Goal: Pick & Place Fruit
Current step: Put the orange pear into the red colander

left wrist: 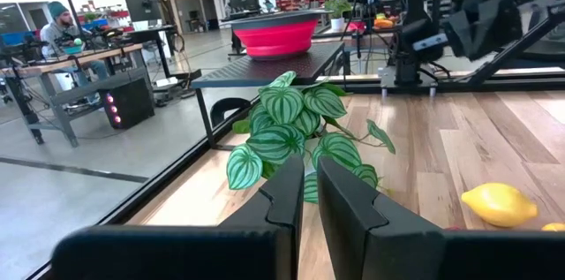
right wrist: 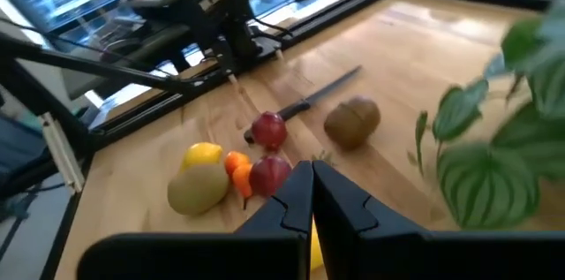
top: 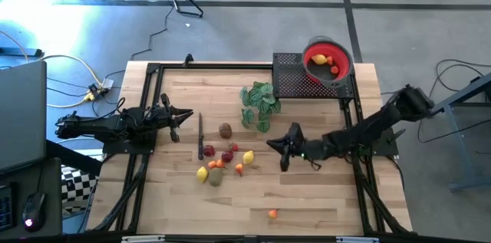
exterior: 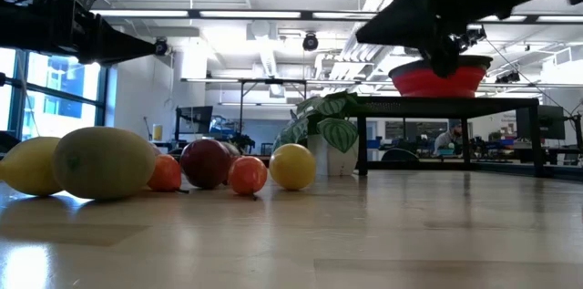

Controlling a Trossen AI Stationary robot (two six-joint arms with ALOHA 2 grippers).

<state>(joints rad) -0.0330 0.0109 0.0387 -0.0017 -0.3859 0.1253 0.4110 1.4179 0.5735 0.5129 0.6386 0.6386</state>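
The right gripper point(top: 281, 151) hangs above the tabletop point(top: 322, 205) just right of the fruit point(top: 222, 162), its fingers point(right wrist: 291, 200) pressed together and holding nothing. The left gripper point(top: 184, 115) waits over the tabletop's left side, its fingers point(left wrist: 340, 200) nearly touching, also empty.

Most of the fruit lies loose in a tight cluster near the tabletop's middle: a lemon point(top: 248, 157) nearest the right gripper, red point(top: 227, 156) and orange pieces, a second lemon point(top: 202, 173) and a green-brown one point(top: 215, 176). A brown piece point(top: 225, 129) sits apart toward the plant point(top: 259, 105), and one orange piece point(top: 272, 213) lies alone near the front edge. The bowl point(top: 328, 59) stands on a raised black rack point(top: 295, 82) at the back right and already holds a few pieces.

The main risk, as I judge it, is the closed jaws: coming down like this they would shove a round piece instead of taking it, and these will likely roll. The pieces crowd each other, so even opened fingers may knock a neighbour away or catch two at once. A knife point(top: 201, 136) lies just left of the cluster and could be struck or dragged. The plant stands between the cluster and the bowl, so a low carry could snag its leaves, and the rack's edge could catch an arm that does not lift enough. A release off-centre could bounce fruit off the bowl's rim.
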